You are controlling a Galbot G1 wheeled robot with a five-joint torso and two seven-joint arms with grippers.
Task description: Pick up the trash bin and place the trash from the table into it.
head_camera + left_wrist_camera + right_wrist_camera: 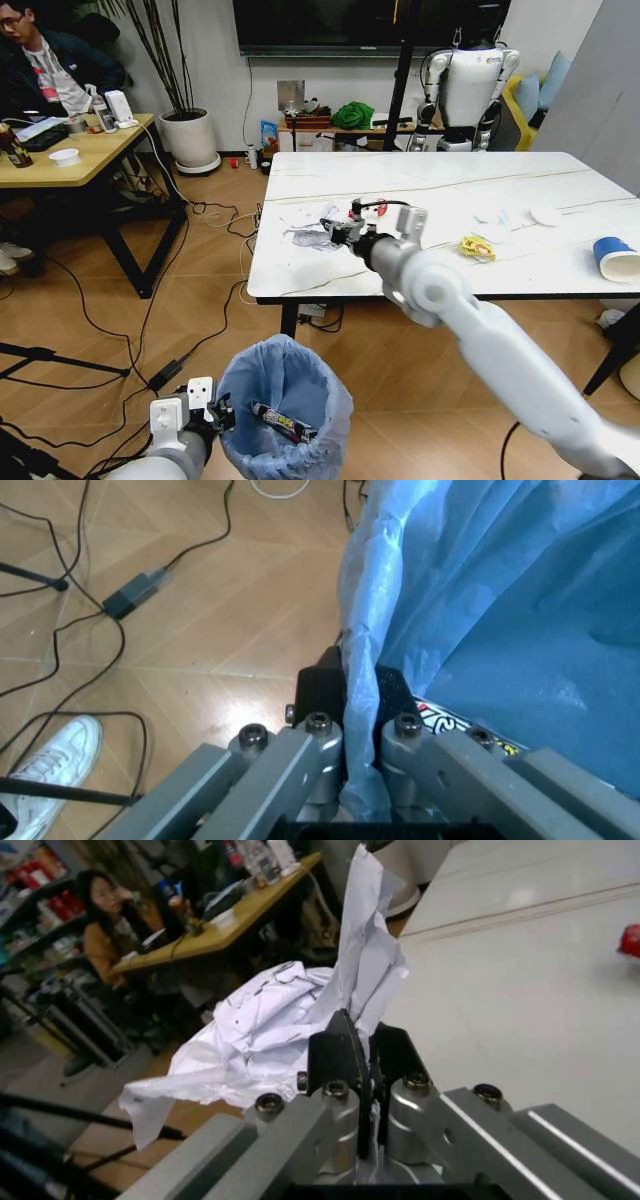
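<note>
— Blue plastic liner first: where do we have the trash bin [285, 405]?

— Low in the head view, over the wood floor [190, 290] in front of the worktop [440, 190]. Our left gripper [222, 412] has its jaws pressed together on the liner's rim; the left wrist view shows the blue film pinched between the fingers [322, 744]. A black-red-yellow stick pack [283, 423] lies inside the bin.

— And our right side?

— The right gripper [335, 233] reaches over the near-left part of the worktop, jaws pinching a crumpled white tissue [275, 1031]. From the right wrist view the tissue stands up between the fingers [340, 1054] and spills away past them.

— Is the tissue lifted off the marble?

— We cannot tell; it looks close to the surface, possibly touching.

— What litter is on the worktop?

— A red wrapper [376, 209] just beyond the right gripper, a yellow wrapper [477, 246] further right, a white round lid [546, 215] beyond that, and a blue-white paper cup [615, 257] lying at the right edge.
</note>
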